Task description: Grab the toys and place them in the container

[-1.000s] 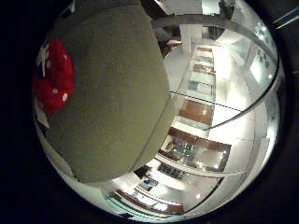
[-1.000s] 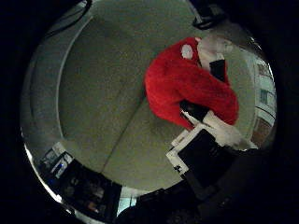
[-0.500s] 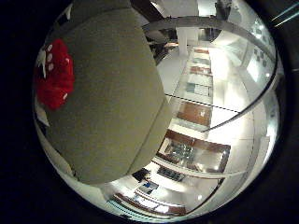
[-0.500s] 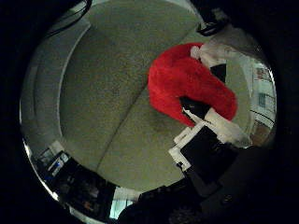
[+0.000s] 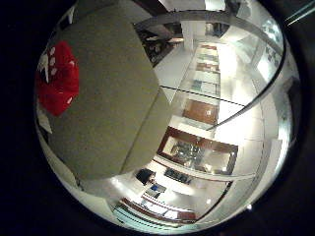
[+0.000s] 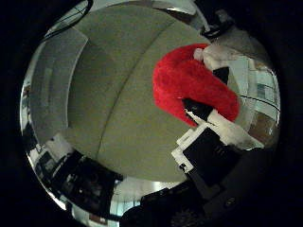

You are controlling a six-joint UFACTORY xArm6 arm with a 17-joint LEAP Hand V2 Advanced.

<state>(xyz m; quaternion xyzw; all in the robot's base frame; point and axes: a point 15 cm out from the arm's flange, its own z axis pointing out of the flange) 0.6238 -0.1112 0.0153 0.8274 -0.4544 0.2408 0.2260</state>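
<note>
Hand: the hand point(image 6: 213, 146) shows in the thumb-side view as white and black parts; its fingers point(image 6: 201, 108) are curled round the red toy, black tips pressing into the plush.
Toy: a red plush toy point(image 6: 189, 87) with white spots and a white part at one end, grasped by the hand and close to the palm. In the little-finger-side view only its spotted edge shows.
Cushion: a grey-green cushion point(image 5: 108, 98) lies behind the toy and fills much of both views; a seam runs across it. I cannot tell whether the toy touches it.
Container: cannot tell; none can be made out.
Room: past the cushion's edge, a bright floor point(image 5: 231, 147) and a brown-framed panel point(image 5: 197, 152).
</note>
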